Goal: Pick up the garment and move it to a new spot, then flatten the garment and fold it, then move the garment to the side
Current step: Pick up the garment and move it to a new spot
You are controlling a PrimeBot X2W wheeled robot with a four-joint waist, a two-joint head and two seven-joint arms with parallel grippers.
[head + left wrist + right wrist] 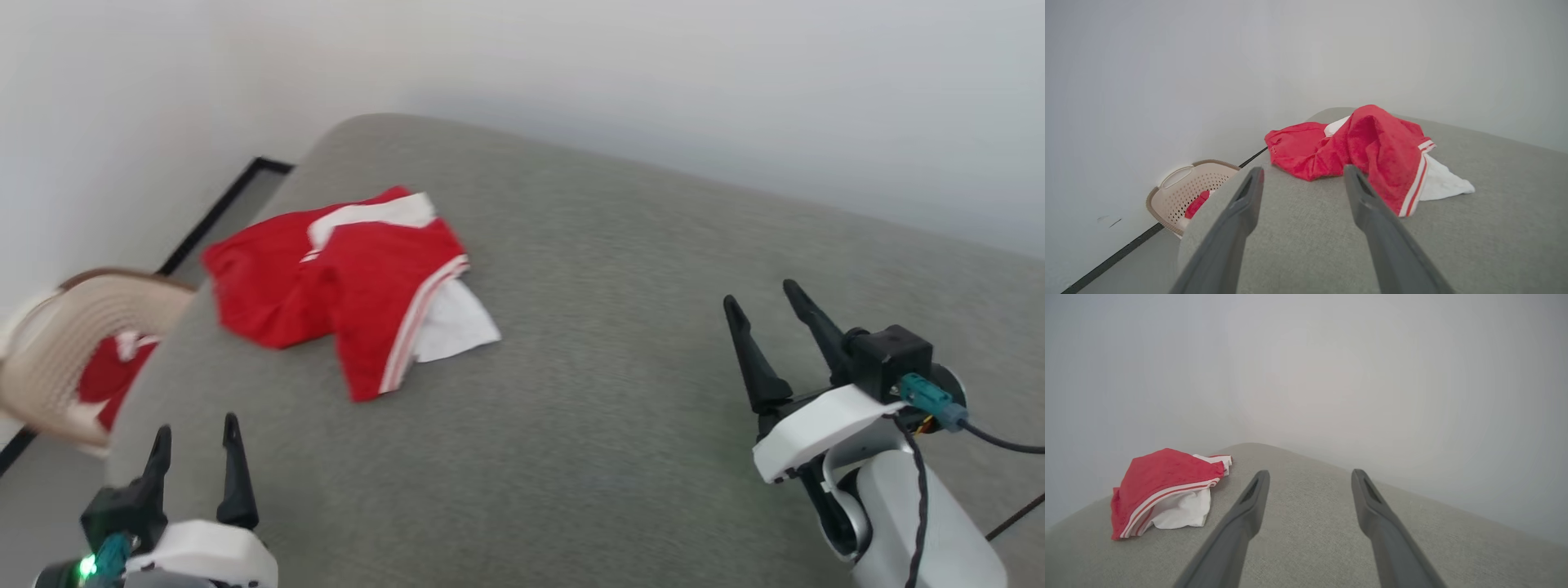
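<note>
The garment (343, 278) is a red jersey with white panels and stripe trim, lying crumpled on the far left part of a grey cushioned surface (612, 392). It also appears ahead in the left wrist view, the garment (1367, 151), and at the left in the right wrist view, the garment (1163, 486). My left gripper (197, 433) stands open at the lower left, short of the cloth and apart from it. My right gripper (763, 296) stands open at the right, well away from the cloth. Nothing sits between either pair of fingers. No numerals show on the cloth.
A beige perforated laundry basket (57, 367) stands on the floor left of the surface, with red cloth inside; the basket (1184, 192) also shows in the left wrist view. A pale wall runs behind. The surface's rounded left edge drops to the floor.
</note>
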